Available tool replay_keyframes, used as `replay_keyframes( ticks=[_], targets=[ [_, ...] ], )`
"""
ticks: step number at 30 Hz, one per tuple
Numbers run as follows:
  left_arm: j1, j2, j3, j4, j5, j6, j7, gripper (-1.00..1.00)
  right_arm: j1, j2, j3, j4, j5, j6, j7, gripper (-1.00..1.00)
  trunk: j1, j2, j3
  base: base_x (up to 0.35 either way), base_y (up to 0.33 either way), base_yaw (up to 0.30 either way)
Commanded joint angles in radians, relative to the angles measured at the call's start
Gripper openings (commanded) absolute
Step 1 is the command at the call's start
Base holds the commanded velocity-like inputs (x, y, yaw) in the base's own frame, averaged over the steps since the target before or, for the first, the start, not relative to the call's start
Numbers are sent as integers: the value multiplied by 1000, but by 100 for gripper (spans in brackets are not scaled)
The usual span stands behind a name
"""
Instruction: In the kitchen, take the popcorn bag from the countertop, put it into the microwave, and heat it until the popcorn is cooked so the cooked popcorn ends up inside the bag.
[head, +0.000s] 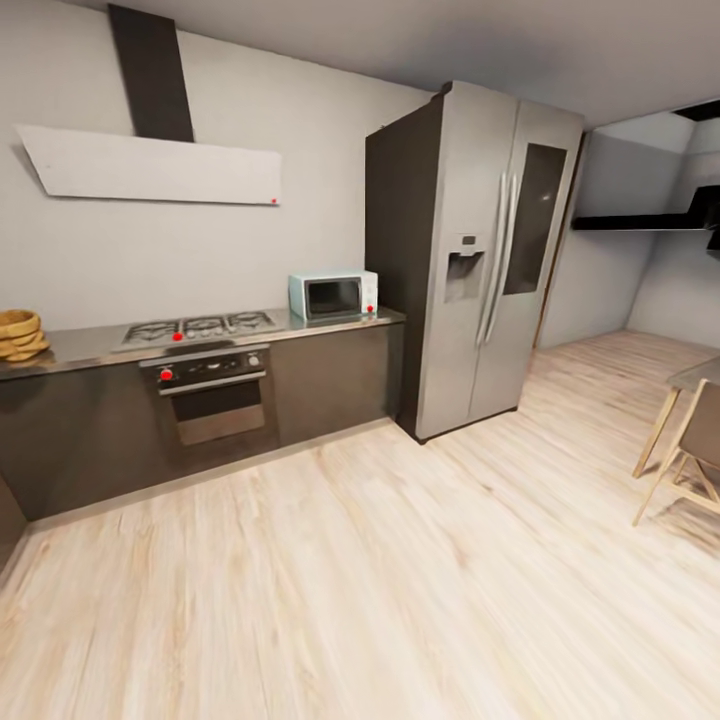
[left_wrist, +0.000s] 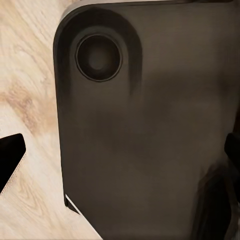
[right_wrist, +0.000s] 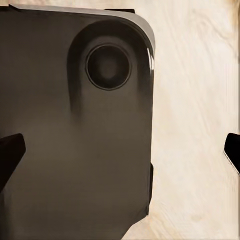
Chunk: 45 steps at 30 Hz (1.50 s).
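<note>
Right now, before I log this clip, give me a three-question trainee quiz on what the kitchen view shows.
1. True or false: the microwave sits on the countertop beside the fridge.
2. What stands at the countertop's far left end? A) popcorn bag B) kettle C) toaster
3. Fill in: the hob sits directly above the built-in ____.

Key: 1 true; 2 A; 3 oven.

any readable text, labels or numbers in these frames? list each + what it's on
None readable.
Microwave: one red knob, no legible markings.
Oven control panel: knobs and a small display, too blurred to read.
Fridge dispenser panel: no legible label.
Wrist views: dark robot base plate over wood floor, no print.
</note>
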Motion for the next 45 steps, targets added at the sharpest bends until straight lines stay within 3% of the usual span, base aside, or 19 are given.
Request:
replay_keyframes(
  ticks=[1, 45],
  targets=[
    [0, 0, 0, -1, 2, -1, 1, 100, 0, 0, 0, 0, -1, -4, 0, 100, 1, 0, -1, 322, 0, 0],
    [0, 0, 0, -1, 3, -1, 1, 100, 0, 1, 2, 0, 2, -4, 0, 100, 1, 0, -1, 323, 0, 0]
  ],
)
